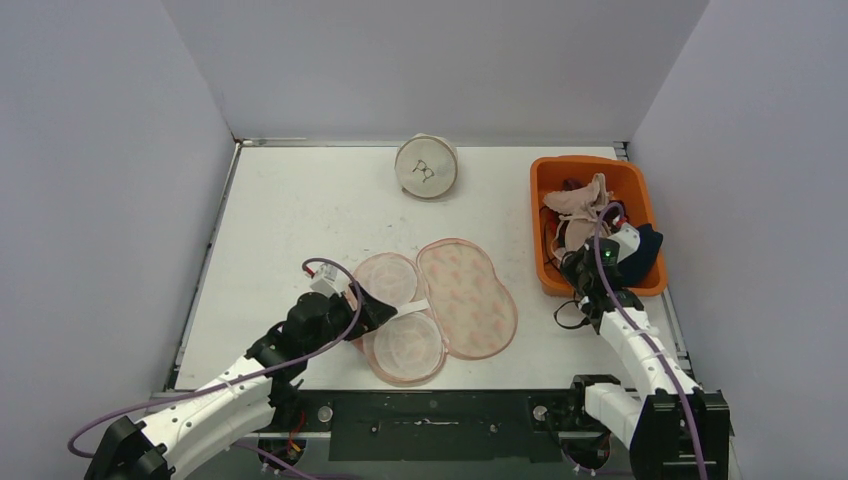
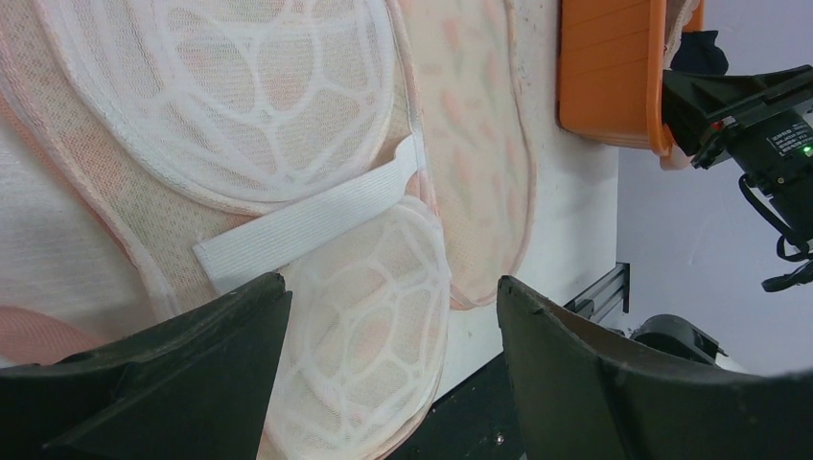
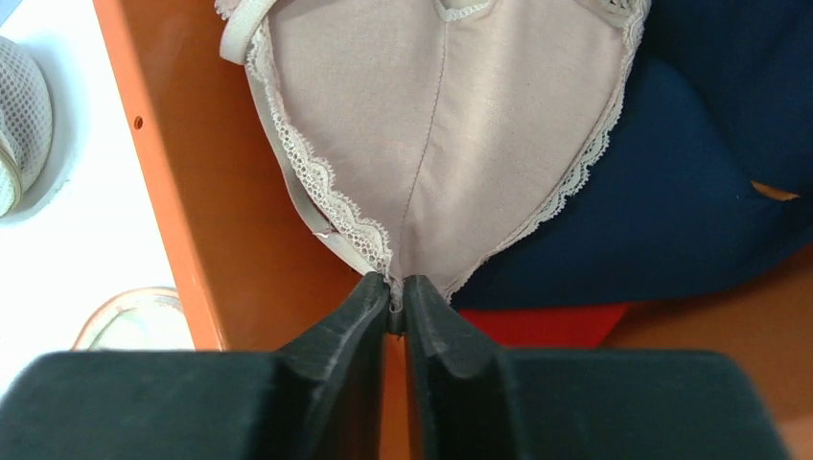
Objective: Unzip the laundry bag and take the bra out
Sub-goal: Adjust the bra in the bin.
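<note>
The pink mesh laundry bag (image 1: 467,298) lies unzipped and spread flat at the table's middle, its two white domed cups (image 2: 240,115) joined by a white strap (image 2: 307,225). My left gripper (image 1: 375,310) hovers open over the near cup (image 2: 393,287), holding nothing. A beige lace-edged bra (image 3: 441,115) lies in the orange bin (image 1: 545,180) at the right. My right gripper (image 3: 397,287) is shut on the bra's pointed lower tip, in the bin (image 1: 583,262).
A round white mesh bag (image 1: 427,166) stands at the back middle. The orange bin (image 3: 192,192) holds other garments, among them a dark blue one (image 3: 690,192) and a red one (image 3: 556,324). The table's front rail (image 2: 604,287) lies near the laundry bag.
</note>
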Controlling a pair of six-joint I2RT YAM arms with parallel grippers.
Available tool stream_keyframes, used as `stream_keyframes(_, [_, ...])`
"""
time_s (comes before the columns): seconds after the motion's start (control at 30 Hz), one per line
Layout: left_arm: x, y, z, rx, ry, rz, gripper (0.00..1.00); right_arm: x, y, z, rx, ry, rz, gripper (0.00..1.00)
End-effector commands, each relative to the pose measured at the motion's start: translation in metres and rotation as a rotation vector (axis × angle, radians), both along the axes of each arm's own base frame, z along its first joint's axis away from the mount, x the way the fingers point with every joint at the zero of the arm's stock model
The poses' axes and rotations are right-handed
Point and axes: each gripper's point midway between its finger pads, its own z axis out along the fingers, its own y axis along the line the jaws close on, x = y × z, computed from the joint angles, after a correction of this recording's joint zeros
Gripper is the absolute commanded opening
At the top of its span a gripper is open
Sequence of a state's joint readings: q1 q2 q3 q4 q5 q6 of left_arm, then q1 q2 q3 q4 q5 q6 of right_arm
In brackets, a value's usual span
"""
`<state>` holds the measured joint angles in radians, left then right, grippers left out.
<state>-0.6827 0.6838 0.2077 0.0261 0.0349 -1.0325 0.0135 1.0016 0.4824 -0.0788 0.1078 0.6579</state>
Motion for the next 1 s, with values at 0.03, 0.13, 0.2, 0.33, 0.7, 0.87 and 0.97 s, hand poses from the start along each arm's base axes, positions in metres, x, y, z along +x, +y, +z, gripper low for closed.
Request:
stream_keyframes(0.03, [0.004,-0.005,0.011,-0.017,-0.036,0.0,0.77,-0.001,0.003,0.037,-0.035,-0.053,0.012,0.05])
stream_keyframes(0.13, [0.004,-0.005,0.011,-0.016,-0.035,0.002,0.77,-0.005,0.008,0.045,-0.035,-0.025,0.02,0.05])
stream_keyframes(0.2, [0.004,-0.007,0.012,-0.014,-0.035,0.0,0.77,-0.007,0.009,0.045,-0.036,0.01,0.019,0.05])
stream_keyframes(0.33, [0.002,-0.01,0.011,-0.009,-0.027,-0.013,0.77,-0.008,0.016,0.039,-0.02,0.063,0.046,0.15])
stream_keyframes(0.7, [0.004,-0.013,0.012,0.014,-0.034,-0.008,0.77,0.032,0.011,0.151,-0.064,-0.168,0.033,0.69])
stream_keyframes(0.87, [0.006,-0.013,0.018,0.025,-0.045,-0.01,0.77,0.072,0.035,0.17,0.147,-0.404,0.13,0.32])
stream_keyframes(0.97, [0.005,-0.012,0.018,0.029,-0.044,-0.011,0.77,0.101,0.03,0.158,0.254,-0.441,0.138,0.18])
